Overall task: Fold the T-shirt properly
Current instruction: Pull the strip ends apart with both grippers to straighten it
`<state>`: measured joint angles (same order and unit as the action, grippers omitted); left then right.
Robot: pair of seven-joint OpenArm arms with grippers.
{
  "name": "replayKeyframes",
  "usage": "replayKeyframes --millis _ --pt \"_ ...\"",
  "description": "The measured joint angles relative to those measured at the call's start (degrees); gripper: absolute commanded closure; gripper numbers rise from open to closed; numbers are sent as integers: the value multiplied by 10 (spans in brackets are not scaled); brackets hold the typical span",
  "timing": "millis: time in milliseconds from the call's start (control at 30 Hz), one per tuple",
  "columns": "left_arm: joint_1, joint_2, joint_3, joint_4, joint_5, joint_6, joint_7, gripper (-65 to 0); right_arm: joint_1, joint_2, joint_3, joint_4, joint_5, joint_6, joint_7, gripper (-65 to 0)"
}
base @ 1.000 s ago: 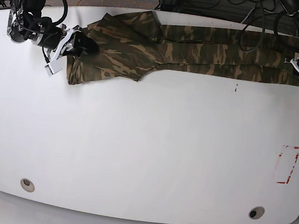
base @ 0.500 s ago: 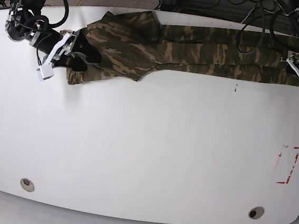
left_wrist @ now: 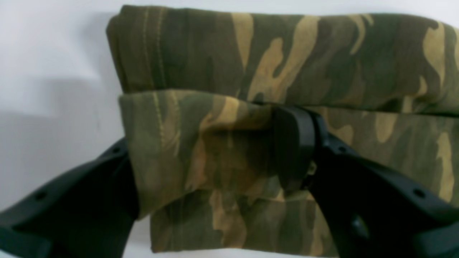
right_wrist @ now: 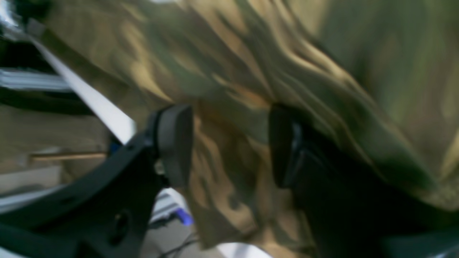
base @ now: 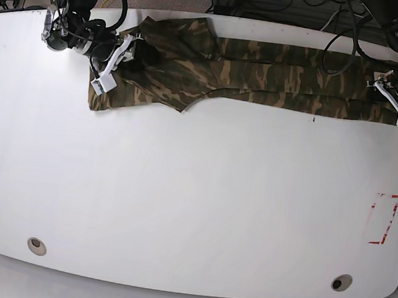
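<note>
The camouflage T-shirt (base: 262, 74) lies in a long folded strip along the far edge of the white table (base: 195, 191). At its right end sits my left gripper (base: 391, 97). In the left wrist view this gripper (left_wrist: 209, 150) stands open, its fingers astride a raised fold of the T-shirt (left_wrist: 287, 53), and cloth hides the left fingertip. My right gripper (base: 116, 60) is at the shirt's left, wider end. The right wrist view is blurred: this gripper (right_wrist: 229, 143) has T-shirt (right_wrist: 322, 53) cloth filling the gap between its pads, and I cannot tell whether they pinch it.
A red rectangular mark (base: 382, 219) is on the table at the right. Two round holes (base: 36, 246) (base: 342, 283) sit near the front edge. Cables and dark equipment (base: 325, 13) crowd the space behind the table's far edge.
My right gripper has moved right and toward the far edge, onto the shirt's left end. My left gripper has moved slightly leftward and down over the shirt's right end.
</note>
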<state>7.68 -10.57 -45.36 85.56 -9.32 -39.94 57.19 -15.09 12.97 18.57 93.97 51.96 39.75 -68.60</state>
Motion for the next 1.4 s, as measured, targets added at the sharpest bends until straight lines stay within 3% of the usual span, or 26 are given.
replayKeyframes --millis 100,300,533,733,867,1067,1400 --pt "-10 0 0 -5 -1 0 0 -376 23 -1 4 -10 -50 2 26 -306" --pt "-28 15 33 -5 7 4 -8 -376 72 8 92 -75 -114 13 54 -306" --pt "-75 44 59 -9 3 2 4 -382 122 36 96 -123 -161 5 58 -301" --pt "-103 47 17 -13 -62 0 92 -385 116 43 95 -105 -167 6 49 -301" --pt "-97 21 1 -23 -127 -1 128 -385 114 40 93 -92 -173 3 39 -301" --pt "-82 -13 -10 -23 -162 0 135 -385 112 39 93 -92 -173 3 39 -300" --pt "-55 -41 -33 -23 -164 0 133 -385 107 38 93 -89 -172 3 41 -300"
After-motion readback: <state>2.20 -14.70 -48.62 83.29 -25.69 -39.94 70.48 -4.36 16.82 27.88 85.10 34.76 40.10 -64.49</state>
